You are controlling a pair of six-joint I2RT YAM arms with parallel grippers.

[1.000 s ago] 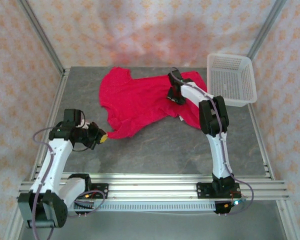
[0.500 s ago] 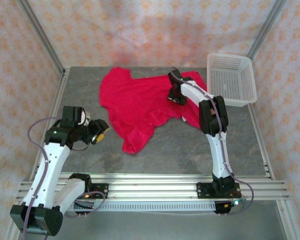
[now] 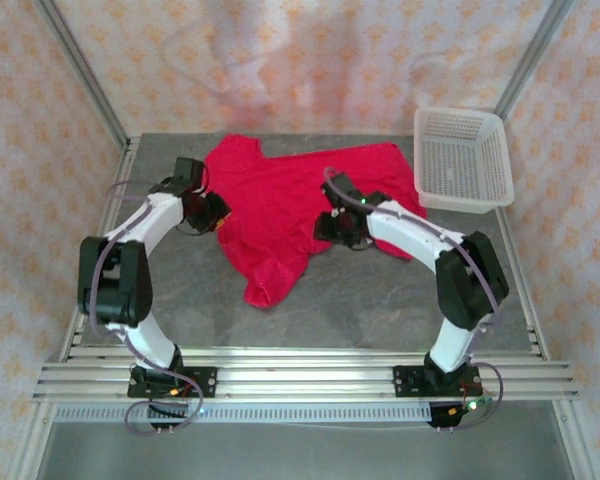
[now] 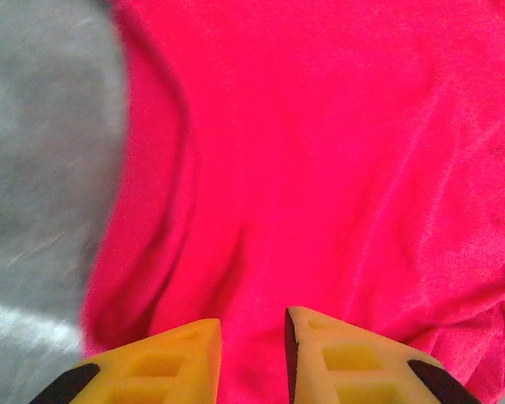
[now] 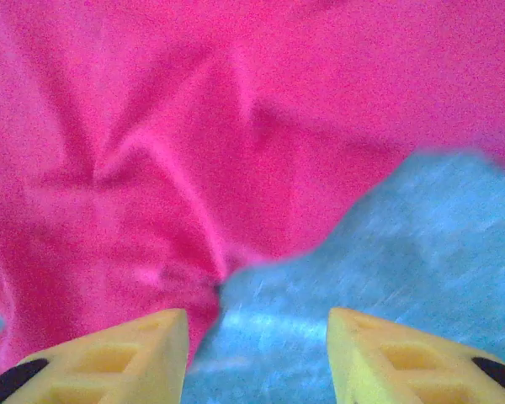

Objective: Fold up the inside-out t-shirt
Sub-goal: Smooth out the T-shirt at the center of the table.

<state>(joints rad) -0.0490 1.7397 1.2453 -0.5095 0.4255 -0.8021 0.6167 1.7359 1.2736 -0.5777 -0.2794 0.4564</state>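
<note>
The inside-out t-shirt (image 3: 280, 195) lies rumpled, crimson red, across the back middle of the grey table (image 3: 360, 290), with one corner trailing toward the front. My left gripper (image 3: 212, 212) is at the shirt's left edge. In the left wrist view its yellow fingers (image 4: 177, 362) stand a narrow gap apart over the red fabric (image 4: 320, 168), the left gripper (image 4: 252, 324) pinching nothing. My right gripper (image 3: 332, 225) is at the shirt's near right hem. In the right wrist view the right gripper (image 5: 257, 316) is about half open above the hem (image 5: 151, 126) and bare table (image 5: 421, 252).
A white mesh basket (image 3: 465, 160) stands at the back right corner, close to the shirt's right edge. Metal frame posts (image 3: 80, 75) and patterned curtain walls enclose the table. Bare grey surface stretches in front of the shirt toward the arm bases.
My left arm swung from the front left of the table up to the shirt's left edge. The right gripper moved from the shirt's back part forward to its near hem. The shirt's right side shifted.
</note>
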